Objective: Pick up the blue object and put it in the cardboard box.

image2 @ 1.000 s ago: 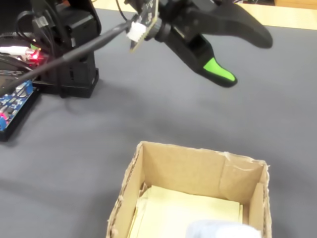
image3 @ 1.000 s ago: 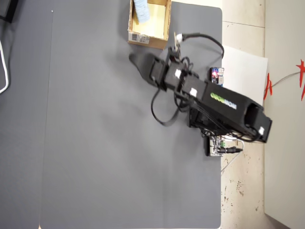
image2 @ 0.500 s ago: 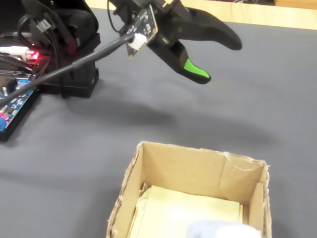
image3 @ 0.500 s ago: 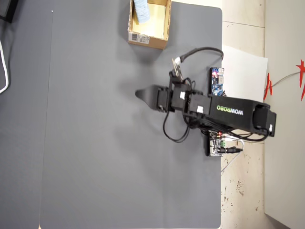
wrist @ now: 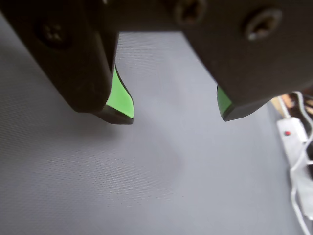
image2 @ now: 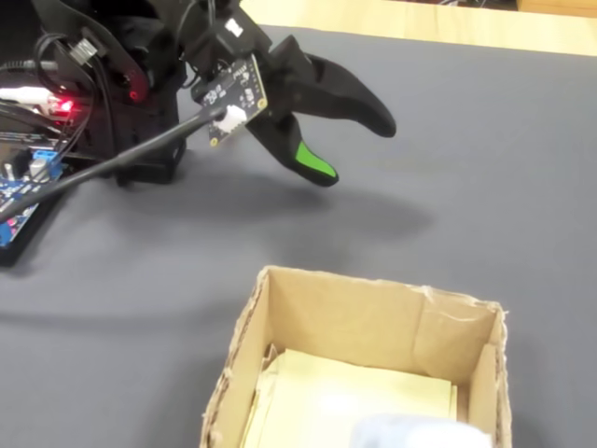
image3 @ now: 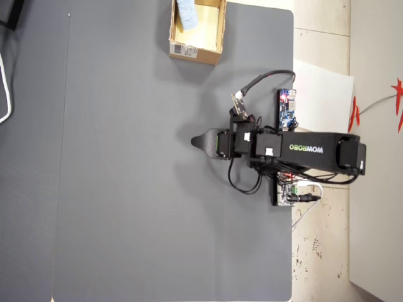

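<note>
And here we are with the small pale-blue ribbed block [image3: 186, 14] lying inside the brown cardboard box with the white barcode label [image3: 215, 38], well away from the tool [wrist: 177, 115], up past its tip in the overhead view and down in front of it in the fixed view, where only a pale blue sliver [image2: 410, 433] peeks over the bottom edge on the box's yellowish lining. So the job looks as good as done from how things lie, and the risks from here are small ones: the black cable [image2: 121, 159] looping off the little circuit board on the wrist hangs near the arm's base and could, I'd judge, snag on the arm's own base or the blue board with the lit red light [image2: 33, 177] beside it if the arm folds in further; a careless swing toward the box could also clip its thin torn rim [image2: 373, 283] and shove it along the grey bench [image3: 138, 207]. Now the tool itself: the wrist view shows the two black jaws with their green pads [wrist: 120, 98] standing clearly apart, a wide stretch of bare grey bench showing between them, nothing pinched, nothing touching either pad. Released and empty, then, hovering above the bench with its shadow soft beneath, tips pointing away from the arm's base.
</note>
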Robot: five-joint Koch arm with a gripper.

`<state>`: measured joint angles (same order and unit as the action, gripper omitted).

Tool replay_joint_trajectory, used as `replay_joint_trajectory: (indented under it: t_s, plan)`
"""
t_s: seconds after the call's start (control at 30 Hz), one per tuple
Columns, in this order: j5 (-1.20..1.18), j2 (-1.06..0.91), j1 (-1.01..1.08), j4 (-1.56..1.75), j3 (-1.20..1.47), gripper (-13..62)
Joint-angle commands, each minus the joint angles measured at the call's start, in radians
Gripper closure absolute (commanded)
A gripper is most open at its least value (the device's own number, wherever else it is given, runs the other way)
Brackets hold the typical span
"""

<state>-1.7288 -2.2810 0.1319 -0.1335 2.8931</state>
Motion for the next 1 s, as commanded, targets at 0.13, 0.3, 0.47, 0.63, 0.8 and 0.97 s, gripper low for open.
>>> replay_joint_trajectory:
  t_s: [0.13, 0.3, 0.47, 0.63, 0.8, 0.97]
  plan:
    - [-0.034, -0.087, 0.0, 0.063, 0.044, 15.5]
    - [-0.031, -0.086, 0.0, 0.132, 0.114, 15.5]
    - [-0.035, -0.086, 0.002, 0.196, 0.166, 15.5]
    - [-0.034, -0.086, 0.002, 0.196, 0.189, 15.5]
    - [-0.034, -0.086, 0.005, 0.19, 0.222, 15.5]
    - [-0.034, -0.084, 0.009, 0.163, 0.225, 15.5]
